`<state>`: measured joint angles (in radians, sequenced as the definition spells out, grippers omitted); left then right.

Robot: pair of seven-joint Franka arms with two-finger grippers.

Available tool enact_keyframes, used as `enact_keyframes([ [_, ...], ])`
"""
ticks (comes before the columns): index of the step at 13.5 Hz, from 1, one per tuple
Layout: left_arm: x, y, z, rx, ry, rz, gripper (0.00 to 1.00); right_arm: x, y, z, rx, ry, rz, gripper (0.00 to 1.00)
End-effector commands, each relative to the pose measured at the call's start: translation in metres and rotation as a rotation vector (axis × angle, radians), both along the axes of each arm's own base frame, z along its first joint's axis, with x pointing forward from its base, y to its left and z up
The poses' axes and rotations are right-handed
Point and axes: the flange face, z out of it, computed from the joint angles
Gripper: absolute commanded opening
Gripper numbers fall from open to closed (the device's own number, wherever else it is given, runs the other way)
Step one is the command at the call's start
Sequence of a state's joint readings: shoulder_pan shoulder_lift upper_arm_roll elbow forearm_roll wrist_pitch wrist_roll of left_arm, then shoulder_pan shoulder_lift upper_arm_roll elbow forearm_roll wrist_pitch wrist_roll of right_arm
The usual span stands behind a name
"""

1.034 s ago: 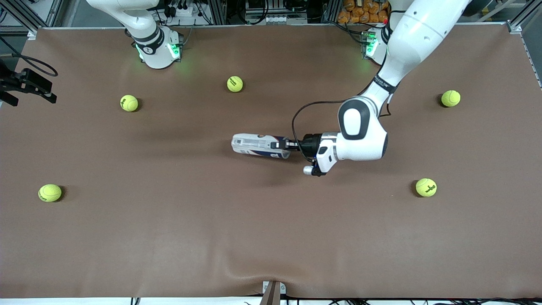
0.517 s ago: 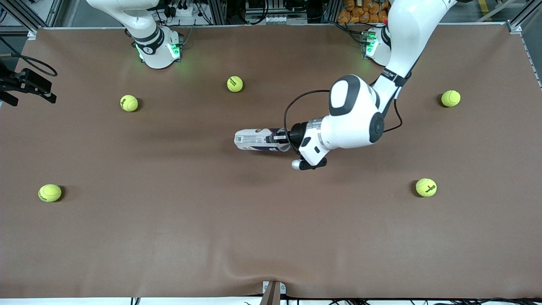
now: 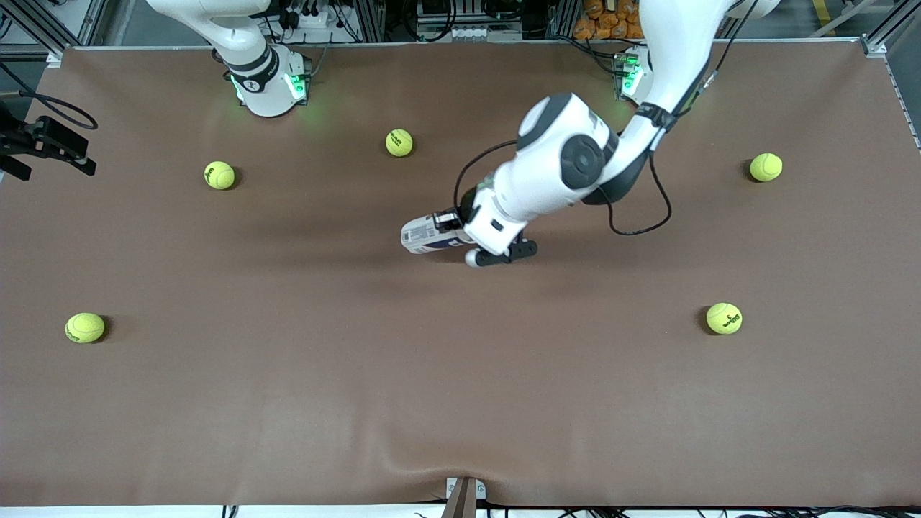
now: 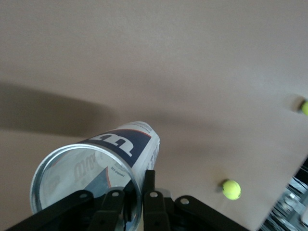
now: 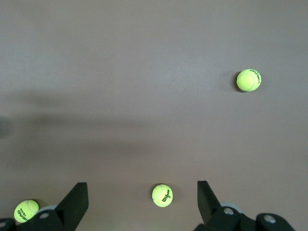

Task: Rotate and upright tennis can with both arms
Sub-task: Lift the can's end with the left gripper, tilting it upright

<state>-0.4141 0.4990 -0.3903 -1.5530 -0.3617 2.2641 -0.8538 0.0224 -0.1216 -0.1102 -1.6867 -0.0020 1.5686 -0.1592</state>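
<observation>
The tennis can (image 3: pixel 426 237), a clear tube with a dark blue and white label, is tilted over the middle of the table with its open silver-rimmed end raised. My left gripper (image 3: pixel 453 222) is shut on the can's rim. In the left wrist view the can (image 4: pixel 103 159) shows its open mouth, and the left gripper (image 4: pixel 137 195) has one finger inside the wall and one outside. My right gripper (image 5: pixel 142 202) is open and empty, high over the table, and at the left edge of the front view. The right arm waits.
Several yellow-green tennis balls lie scattered: one (image 3: pixel 399 142) near the right arm's base (image 3: pixel 268 85), others (image 3: pixel 219 175), (image 3: pixel 85 327), (image 3: pixel 765 167), (image 3: pixel 724 318). My black right gripper hangs at the table's right-arm end. The right wrist view shows balls (image 5: pixel 162 195), (image 5: pixel 248 80).
The left arm has swung up and turned its wrist, lifting the can's gripped end. The can has gone from lying flat to tilted and looks shorter. The right arm has not moved.
</observation>
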Motion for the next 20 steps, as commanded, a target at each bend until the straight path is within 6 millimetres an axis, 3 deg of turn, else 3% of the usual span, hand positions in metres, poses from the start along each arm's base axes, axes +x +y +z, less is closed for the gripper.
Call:
enact_keyframes([
  [1, -0.008, -0.008, 0.012, 0.093, -0.034, 0.025, 0.0, -0.005, 0.002, 0.003, 0.018, -0.007, 0.013, 1.0],
  [3, -0.02, -0.025, 0.033, 0.176, -0.056, 0.019, 0.0, -0.006, 0.003, 0.004, 0.018, -0.006, 0.015, 1.0],
  [7, -0.048, -0.046, 0.028, 0.324, -0.075, 0.021, 0.0, -0.005, 0.003, 0.004, 0.018, -0.01, 0.013, 1.0],
  [11, -0.059, -0.053, 0.03, 0.422, -0.081, 0.003, 0.0, -0.003, 0.002, 0.003, 0.017, -0.015, 0.012, 1.0],
  [20, -0.08, -0.076, -0.022, 0.564, -0.104, 0.004, 0.0, 0.0, 0.005, 0.0, 0.016, -0.019, 0.011, 1.0],
])
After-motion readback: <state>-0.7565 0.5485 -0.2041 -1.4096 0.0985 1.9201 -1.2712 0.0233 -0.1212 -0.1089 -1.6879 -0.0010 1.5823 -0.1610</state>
